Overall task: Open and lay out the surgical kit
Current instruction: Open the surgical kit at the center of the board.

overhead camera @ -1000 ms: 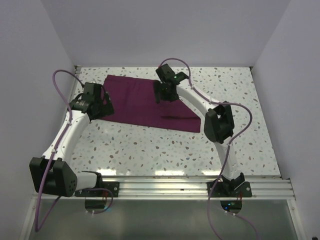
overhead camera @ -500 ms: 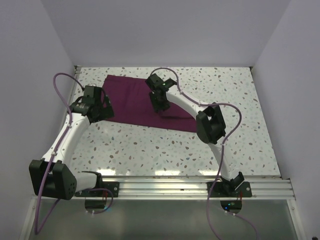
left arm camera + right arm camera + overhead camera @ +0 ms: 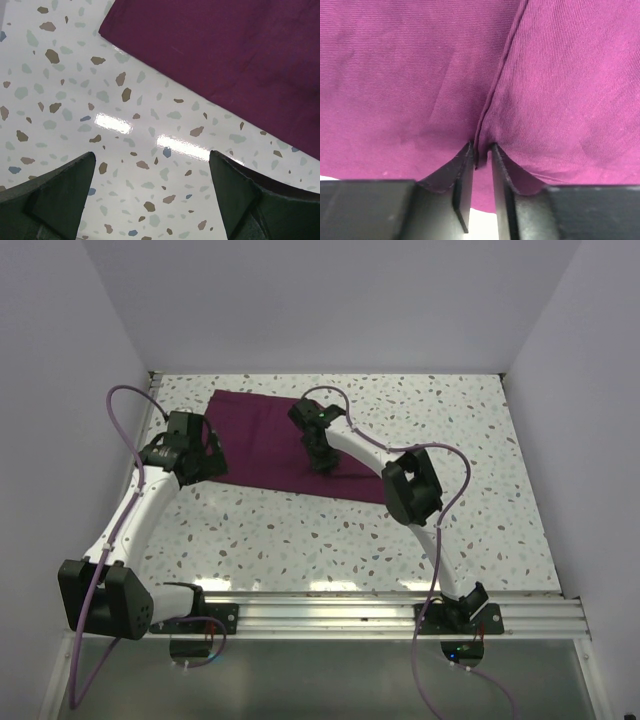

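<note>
Folded edge of the magenta cloth wrap point(image 3: 560, 75) between the near-shut fingers point(image 3: 461, 172) of the right hand point(image 3: 481, 150)

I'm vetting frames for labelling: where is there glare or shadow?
Left wrist: two bright glare streaks on the table near the cloth wrap. Right wrist: no glare, shadow around the fingers. Top external: glare along the table's near edge.

Speckled terrazzo table point(image 3: 330, 530) — magenta cloth wrap point(image 3: 262, 435) flat on it

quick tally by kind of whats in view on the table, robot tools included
purple cloth wrap: 1
robot tools: 2 (left tool open over bare table, right tool pinched on a fold of the cloth)
total: 3
</note>
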Available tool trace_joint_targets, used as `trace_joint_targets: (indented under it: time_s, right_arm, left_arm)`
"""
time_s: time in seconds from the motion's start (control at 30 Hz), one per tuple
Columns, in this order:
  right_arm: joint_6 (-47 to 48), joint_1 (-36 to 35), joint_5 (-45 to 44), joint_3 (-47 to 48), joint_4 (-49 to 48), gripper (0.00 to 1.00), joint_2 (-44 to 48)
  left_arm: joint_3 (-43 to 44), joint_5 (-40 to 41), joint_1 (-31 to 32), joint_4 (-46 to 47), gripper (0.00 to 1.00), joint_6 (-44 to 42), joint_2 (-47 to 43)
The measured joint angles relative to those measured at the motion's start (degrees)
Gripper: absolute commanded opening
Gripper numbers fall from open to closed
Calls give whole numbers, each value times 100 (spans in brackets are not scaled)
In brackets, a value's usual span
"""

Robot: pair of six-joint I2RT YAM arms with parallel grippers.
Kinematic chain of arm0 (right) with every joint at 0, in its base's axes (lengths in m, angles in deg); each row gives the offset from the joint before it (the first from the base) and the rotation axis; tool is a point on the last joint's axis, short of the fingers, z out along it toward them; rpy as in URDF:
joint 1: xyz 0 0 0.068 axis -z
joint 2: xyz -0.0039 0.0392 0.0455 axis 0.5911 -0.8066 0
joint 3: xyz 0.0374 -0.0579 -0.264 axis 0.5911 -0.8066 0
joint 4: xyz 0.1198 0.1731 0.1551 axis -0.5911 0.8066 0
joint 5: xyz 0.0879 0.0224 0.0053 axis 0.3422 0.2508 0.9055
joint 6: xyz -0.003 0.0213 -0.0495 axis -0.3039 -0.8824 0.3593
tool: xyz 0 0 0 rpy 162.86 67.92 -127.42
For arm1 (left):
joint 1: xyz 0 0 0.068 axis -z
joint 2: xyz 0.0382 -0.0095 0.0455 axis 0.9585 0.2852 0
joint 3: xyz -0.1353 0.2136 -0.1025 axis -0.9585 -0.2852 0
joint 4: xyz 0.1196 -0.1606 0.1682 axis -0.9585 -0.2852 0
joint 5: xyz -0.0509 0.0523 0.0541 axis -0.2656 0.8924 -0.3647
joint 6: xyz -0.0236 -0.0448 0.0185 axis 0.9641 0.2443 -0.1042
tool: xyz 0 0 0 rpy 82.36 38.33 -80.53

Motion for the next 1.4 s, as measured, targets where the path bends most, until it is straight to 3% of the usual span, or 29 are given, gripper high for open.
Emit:
trace_joint_targets:
  time_s: [0.37,0.5,0.67,0.77,0.97,1.13,1.23,1.27,1.4]
  right_arm:
    - [11,0,2,413,308,5,-2]
    - [39,0,2,494,435,10,0]
    - [83,0,0,627,531,10,2]
    - [94,0,4,627,566,22,2]
    - [96,0,28,627,566,29,2]
    - [101,0,35,535,527,21,2]
    - [109,2,42,514,527,10,2]
    - [118,2,44,514,522,0,2]
    - [131,4,39,514,525,0,2]
  left_arm:
    - [0,-2,0,59,100,-42,28]
    - [0,-2,0,66,100,-39,46]
    - [0,-2,0,81,100,-39,68]
    - [0,-2,0,79,100,-39,74]
    - [0,-4,0,81,100,-39,96]
    - [2,-7,0,79,100,-39,116]
    - [2,-7,0,79,100,-37,116]
    - [2,-4,0,79,100,-37,116]
    - [2,-4,0,72,100,-37,116]
